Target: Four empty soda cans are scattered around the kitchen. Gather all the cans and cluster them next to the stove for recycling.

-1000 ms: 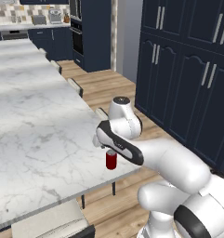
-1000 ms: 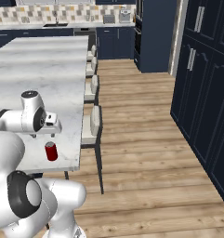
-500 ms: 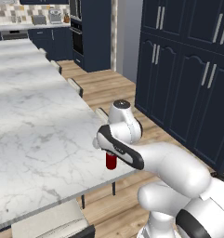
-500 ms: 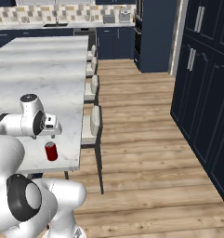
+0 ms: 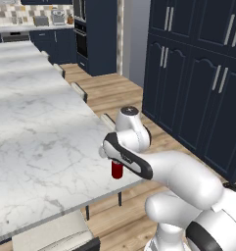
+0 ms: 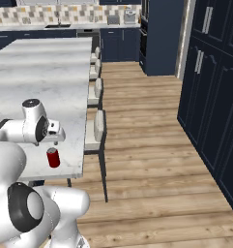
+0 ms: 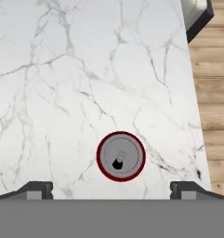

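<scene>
Step in hand: judged as the approach for picking up one red soda can (image 7: 121, 156) from the marble island counter (image 5: 36, 142); no grasp made yet.
Can position: stood upright near the counter's corner; lower centre of the hand view, silvery top and tab facing the camera; lower centre of the left base view (image 5: 117, 169); lower left of the right base view (image 6: 53, 158), close to the counter edge with wood floor (image 6: 147, 145) beyond.
Gripper state: gripper (image 7: 112, 191) held above the can, jaws spread fully apart, nothing between them; the two dark fingertips (image 7: 39, 189) seen at the bottom corners of the hand view, well clear of the can on both sides.
Alignment: can sat slightly right of the midline between the tips; small sideways correction judged worthwhile before descent.
Descent advice: straight down, wrist kept vertical, pads brought to mid-height of the can wall, not the rim.
Closing advice: gentle squeeze judged best; empty can likely light, easily tipped or dented.
Risk: nudge toward the near edge could send the can to the floor.
Stove: location could not be told from these views; transport still ahead.
</scene>
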Robot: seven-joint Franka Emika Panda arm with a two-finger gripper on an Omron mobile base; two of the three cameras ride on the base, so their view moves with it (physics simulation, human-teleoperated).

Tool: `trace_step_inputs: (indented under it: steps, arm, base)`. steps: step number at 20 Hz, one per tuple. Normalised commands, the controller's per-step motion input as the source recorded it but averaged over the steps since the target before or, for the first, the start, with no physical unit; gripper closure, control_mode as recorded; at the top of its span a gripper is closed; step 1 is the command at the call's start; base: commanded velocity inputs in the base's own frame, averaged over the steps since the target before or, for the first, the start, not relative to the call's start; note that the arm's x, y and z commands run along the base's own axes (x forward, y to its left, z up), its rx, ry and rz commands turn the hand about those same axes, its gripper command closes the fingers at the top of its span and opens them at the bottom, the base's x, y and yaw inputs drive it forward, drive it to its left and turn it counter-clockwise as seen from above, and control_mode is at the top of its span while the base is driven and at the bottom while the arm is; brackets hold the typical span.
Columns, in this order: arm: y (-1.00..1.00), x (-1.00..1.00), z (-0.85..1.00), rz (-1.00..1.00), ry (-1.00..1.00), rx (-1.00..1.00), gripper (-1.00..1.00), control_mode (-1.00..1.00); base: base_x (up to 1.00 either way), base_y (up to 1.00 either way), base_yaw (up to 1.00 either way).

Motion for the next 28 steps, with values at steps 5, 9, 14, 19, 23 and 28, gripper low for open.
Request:
trace_step_inputs:
  steps: [5,9,14,19,23,28]
  arm:
    - [-0.03,-0.01,-0.18,0.00,0.03,0.00,-1.00,-1.00]
    - [0.00,0.02,-0.25,0.00,0.01,0.00,-1.00,-1.00]
    - [0.00,0.01,-0.18,0.00,0.00,0.00,-1.00,-1.00]
    - [-0.01,0.01,-0.14,0.00,0.01,0.00,-1.00,-1.00]
    - [-0.01,0.04,-0.15,0.00,0.03,0.00,-1.00,-1.00]
    - [-0.02,0.07,-0.13,0.00,0.03,0.00,-1.00,-1.00]
  base:
    - [0.00,0.00,0.00]
    - [0.00,0.00,0.00]
    - [0.00,0.00,0.00]
    - [0.00,0.00,0.00]
    - [0.00,0.00,0.00]
    - [0.00,0.00,0.00]
